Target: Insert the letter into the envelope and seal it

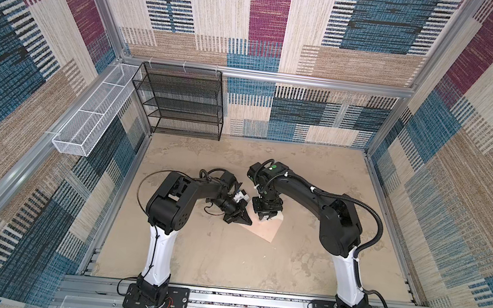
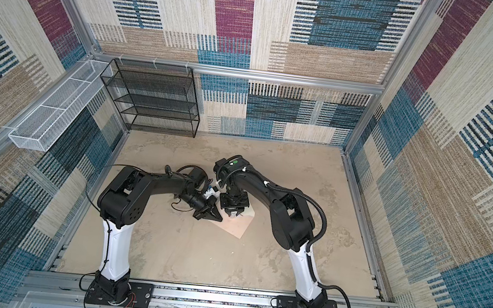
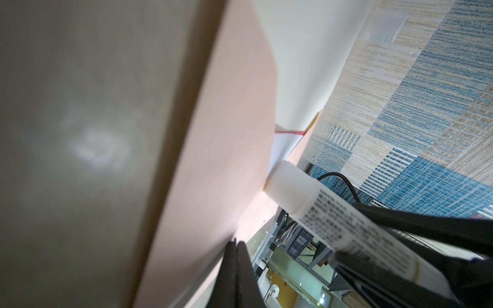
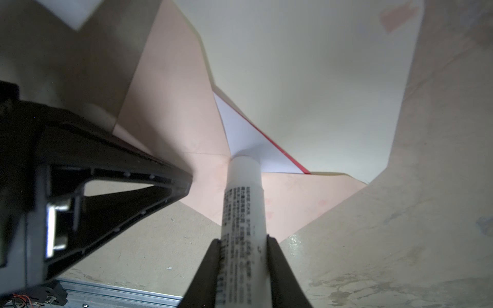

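The right gripper (image 4: pixel 244 241) pinched the white tube (image 4: pixel 244 197), whose tip met the envelope (image 4: pixel 170 106) at its mouth. There a white, red-edged wedge of the letter (image 4: pixel 245 141) showed inside the envelope, under the open cream-lined flap (image 4: pixel 293 80). The left gripper (image 4: pixel 188 184), jaws pressed together, rested its tips on the envelope's peach body beside the tube. The envelope lay on the table (image 4: pixel 149 240).

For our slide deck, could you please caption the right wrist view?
The right gripper holds a white tube to the open envelope, letter tucked inside; shut left gripper alongside.
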Action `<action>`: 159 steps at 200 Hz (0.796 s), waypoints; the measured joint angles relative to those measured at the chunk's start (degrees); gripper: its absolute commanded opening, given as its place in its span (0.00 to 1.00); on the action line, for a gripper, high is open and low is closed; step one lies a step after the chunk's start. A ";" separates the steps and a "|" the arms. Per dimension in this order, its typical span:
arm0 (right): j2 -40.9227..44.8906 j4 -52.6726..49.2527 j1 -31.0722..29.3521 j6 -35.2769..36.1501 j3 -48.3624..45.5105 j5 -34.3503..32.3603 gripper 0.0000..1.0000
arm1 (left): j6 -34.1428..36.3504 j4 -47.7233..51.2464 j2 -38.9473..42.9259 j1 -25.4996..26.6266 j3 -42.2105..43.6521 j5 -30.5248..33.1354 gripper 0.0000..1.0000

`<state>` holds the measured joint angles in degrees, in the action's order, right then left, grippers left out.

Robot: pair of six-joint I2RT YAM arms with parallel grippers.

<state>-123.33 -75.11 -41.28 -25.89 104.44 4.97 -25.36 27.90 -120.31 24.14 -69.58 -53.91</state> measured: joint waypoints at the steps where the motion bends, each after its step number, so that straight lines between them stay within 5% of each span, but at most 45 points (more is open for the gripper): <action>1: 0.00 -0.02 0.00 0.00 0.02 0.00 0.00 | 0.00 0.00 0.00 0.00 0.00 0.00 0.00; 112: 10.56 -1.44 1.99 -1.07 8.13 0.35 0.00 | 0.70 0.57 -1.03 0.00 -1.51 -0.48 0.00; 159: 20.48 8.33 2.78 0.02 -1.42 -2.93 0.00 | -0.44 4.48 2.29 -0.02 -1.79 3.65 0.02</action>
<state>-102.85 -66.78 -38.50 -25.87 103.02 2.04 -25.80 32.38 -118.02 24.12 -71.37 -50.26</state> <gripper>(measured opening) 0.273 0.048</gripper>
